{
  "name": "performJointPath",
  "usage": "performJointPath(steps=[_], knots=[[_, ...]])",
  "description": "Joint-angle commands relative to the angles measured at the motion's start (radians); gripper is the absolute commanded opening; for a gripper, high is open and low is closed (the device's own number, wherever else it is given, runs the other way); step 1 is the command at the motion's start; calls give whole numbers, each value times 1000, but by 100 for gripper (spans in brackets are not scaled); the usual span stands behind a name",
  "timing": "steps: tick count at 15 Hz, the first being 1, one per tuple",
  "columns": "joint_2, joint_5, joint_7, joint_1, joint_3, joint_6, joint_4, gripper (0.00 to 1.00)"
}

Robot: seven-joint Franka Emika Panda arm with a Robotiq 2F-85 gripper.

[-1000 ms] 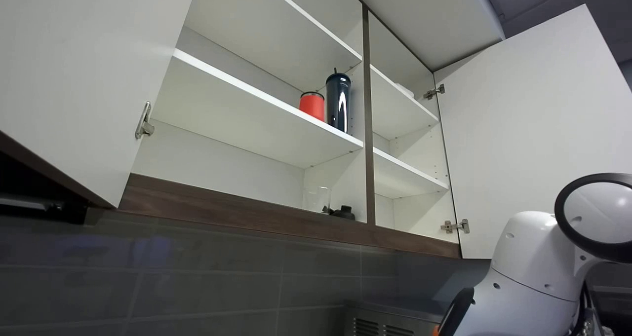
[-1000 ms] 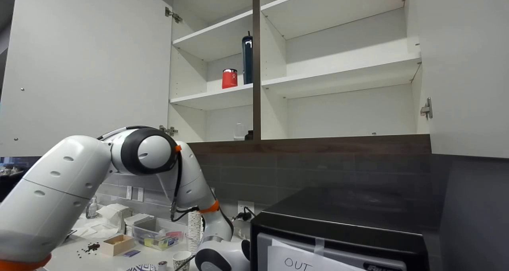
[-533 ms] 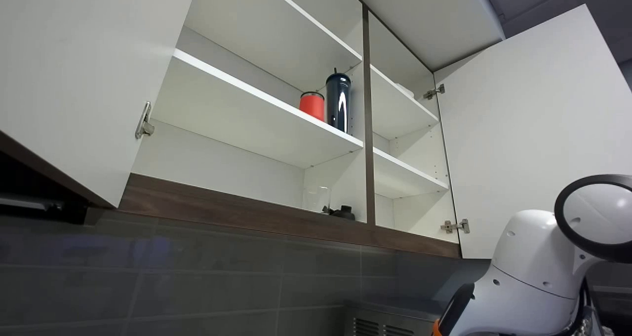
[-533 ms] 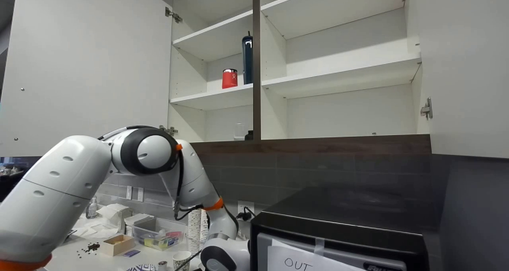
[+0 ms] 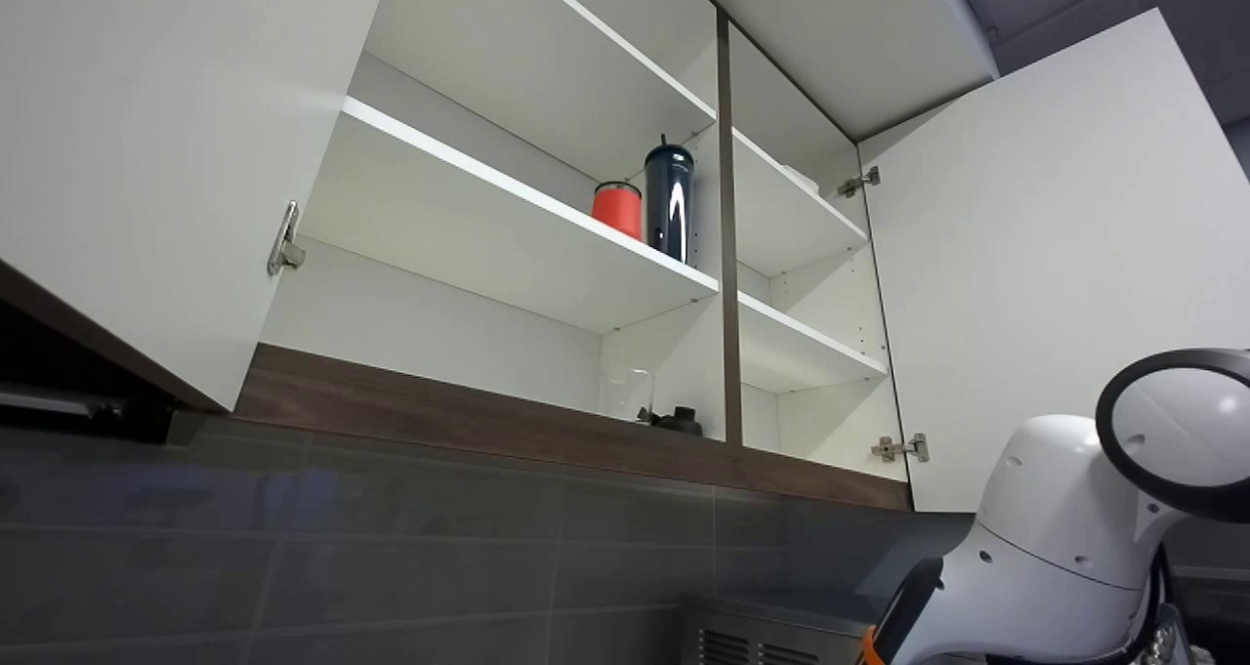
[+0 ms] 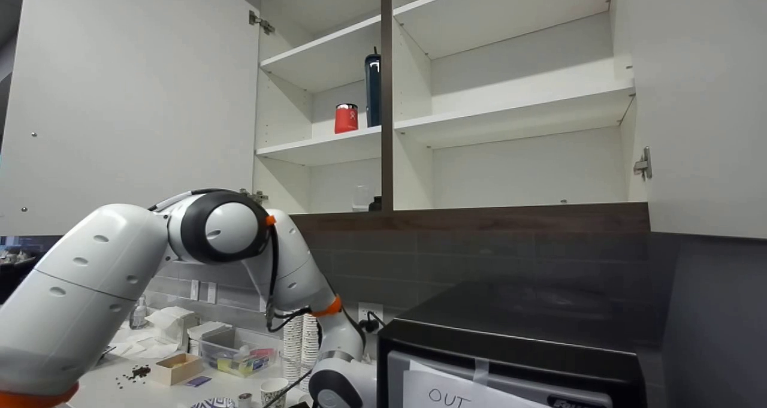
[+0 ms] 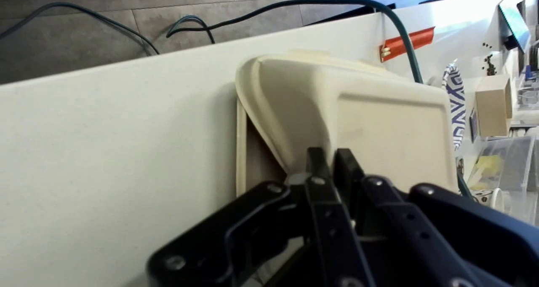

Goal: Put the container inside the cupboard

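The container (image 7: 391,139), a pale, wide plastic tub with rounded corners, fills the middle of the wrist view. It looks tilted, and part of it rests over its own beige lower half, the inside in shadow. My gripper (image 7: 329,154) has its dark fingers close together on the tub's wall, a pale strip of it showing between them. The tub's lower part is partly hidden behind the fingers. The white cupboard (image 5: 488,401) appears in both exterior views, its doors swung wide. Neither exterior view shows the gripper or the container.
A dark bottle (image 5: 669,206) and a red cup (image 5: 617,211) stand on the middle shelf. Below are a clear glass (image 5: 627,394) and a black object (image 5: 681,421). A black appliance (image 6: 509,318) hides the arm's end. A green cable (image 7: 400,30) crosses the counter (image 7: 105,173).
In an exterior view the arm's lower part has shifted slightly right, towards the black appliance. Things on the cupboard shelves have not moved.
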Motion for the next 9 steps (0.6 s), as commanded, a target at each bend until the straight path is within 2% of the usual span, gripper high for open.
performJointPath(steps=[1,9], knots=[[2,-26,15,-7,-9,-40,9,2],[-92,-93,21,-5,-26,-83,-41,2]])
